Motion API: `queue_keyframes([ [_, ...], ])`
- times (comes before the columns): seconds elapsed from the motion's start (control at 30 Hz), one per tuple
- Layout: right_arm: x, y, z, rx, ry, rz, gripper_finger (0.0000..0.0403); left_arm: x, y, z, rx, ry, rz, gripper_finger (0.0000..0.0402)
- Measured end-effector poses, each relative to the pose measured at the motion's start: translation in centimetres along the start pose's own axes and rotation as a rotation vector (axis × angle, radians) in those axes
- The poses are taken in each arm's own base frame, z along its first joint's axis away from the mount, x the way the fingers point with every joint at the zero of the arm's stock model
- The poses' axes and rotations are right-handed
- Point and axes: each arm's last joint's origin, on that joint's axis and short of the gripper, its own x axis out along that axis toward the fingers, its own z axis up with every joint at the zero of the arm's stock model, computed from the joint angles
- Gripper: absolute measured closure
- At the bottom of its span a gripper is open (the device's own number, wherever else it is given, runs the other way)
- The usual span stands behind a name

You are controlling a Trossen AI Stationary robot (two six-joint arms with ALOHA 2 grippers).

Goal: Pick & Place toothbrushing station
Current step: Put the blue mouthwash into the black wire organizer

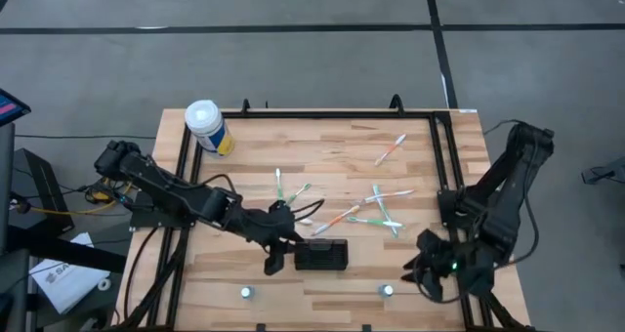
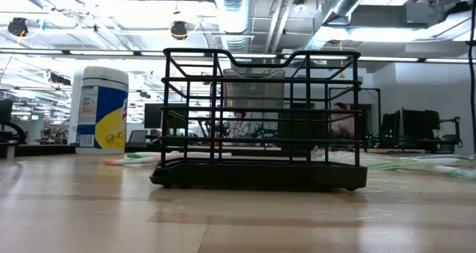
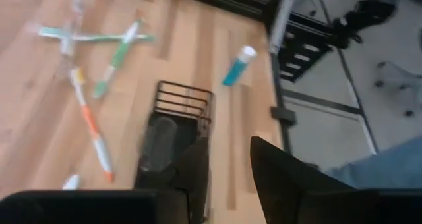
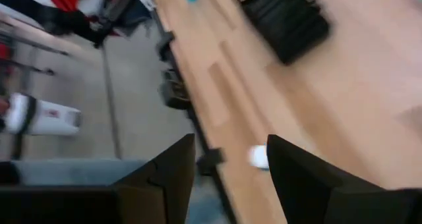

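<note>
The toothbrushing station (image 1: 321, 255), a small black wire holder, stands upright on its base near the table's front edge; it also shows in the low view (image 2: 260, 134) and the left wrist view (image 3: 175, 125). My left gripper (image 1: 274, 262) hovers open just off the station's left end and above it, and no finger shows beside the station in the low view. In the left wrist view my left gripper (image 3: 227, 145) has bare wood between its fingers. My right gripper (image 1: 425, 278) is open over the table's front right corner, and in its own view (image 4: 231, 140) a small white cap shows between the fingers.
Several toothbrushes (image 1: 376, 210) lie scattered on the wood behind the station. A white-lidded canister (image 1: 207, 127) stands at the far left corner. Black frame rails (image 1: 444, 156) run along the table's edges. Two small white-capped blue tubes sit near the front edge.
</note>
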Motion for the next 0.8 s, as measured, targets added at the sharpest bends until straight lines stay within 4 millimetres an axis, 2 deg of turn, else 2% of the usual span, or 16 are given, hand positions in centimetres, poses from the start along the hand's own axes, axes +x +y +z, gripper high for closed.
queue_keyframes([
  [0.17,3.3,1.4,-0.9,0.053,-0.029,0.048,0.0198,0.8,-0.2,-0.5,-0.037,0.06,-0.047,0.0279],
  [0.27,5.3,1.6,-1.2,0.082,-0.048,0.047,0.0194,1.3,-0.2,-1.0,-0.045,0.085,-0.052,0.0264],
  [0.43,7.7,1.2,-2.0,0.173,-0.026,-0.002,0.0204,2.0,0.4,-3.0,-0.073,0.137,-0.017,0.0252],
  [0.63,7.7,0.4,-3.7,0.251,0.05,-0.081,0.0228,1.8,0.0,-3.3,-0.069,0.107,-0.031,0.0257],
  [0.8,6.9,0.5,-3.7,0.252,0.071,-0.072,0.0247,1.8,-0.7,-3.0,-0.052,0.06,-0.07,0.0258],
])
